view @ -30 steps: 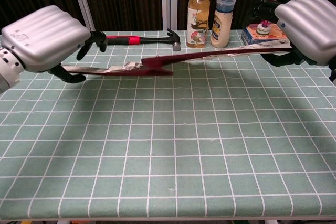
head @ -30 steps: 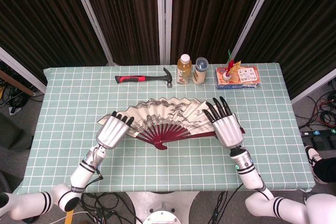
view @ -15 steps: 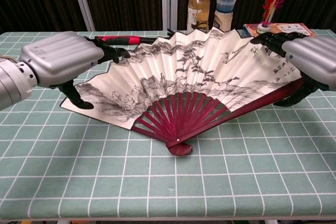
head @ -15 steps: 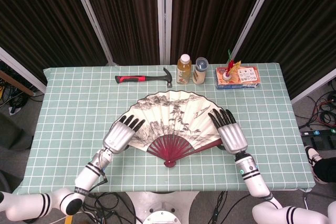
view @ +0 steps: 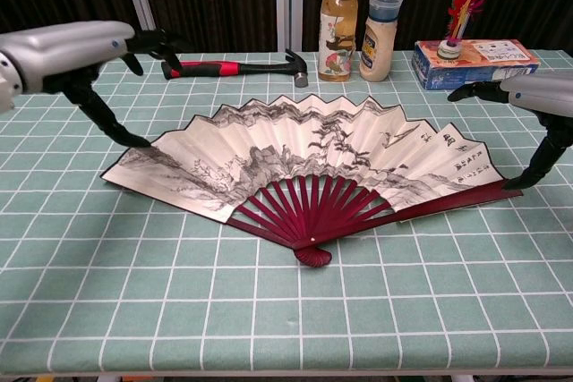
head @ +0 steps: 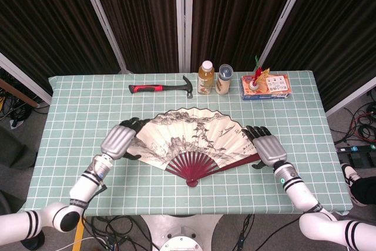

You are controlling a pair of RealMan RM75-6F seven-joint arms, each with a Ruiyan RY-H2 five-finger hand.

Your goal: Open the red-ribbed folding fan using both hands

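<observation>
**Fan spread wide on the table, both hands loose at its ends**

The left hand (head: 119,140) sits at the fan's left edge with its fingers apart and arched; in the chest view one dark fingertip comes down right at the corner of the paper, though I cannot tell whether it presses there or only stands beside it. It grips nothing. The right hand (head: 269,147) is the same at the far end: fingers spread, one thin fingertip reaching down just beside the tip of the outer red rib, nothing clasped in it.

Between them the red-ribbed folding fan (head: 192,136) lies flat on the green checked table (head: 70,98), opened into a broad arc, painted paper up, red ribs gathered to the pivot at the near side. To my eye the job looks done or nearly so.

The risk now is in letting go. If a fingertip catches the paper edge or the outer rib as either hand pulls away, it could drag that end inward and partly close the fan, or crease the leaf. A sideways sweep could also skid the whole fan toward the hammer (head: 163,87), the two bottles (head: 214,78) and the box (head: 265,86) lined up along the far edge, well clear at present.
</observation>
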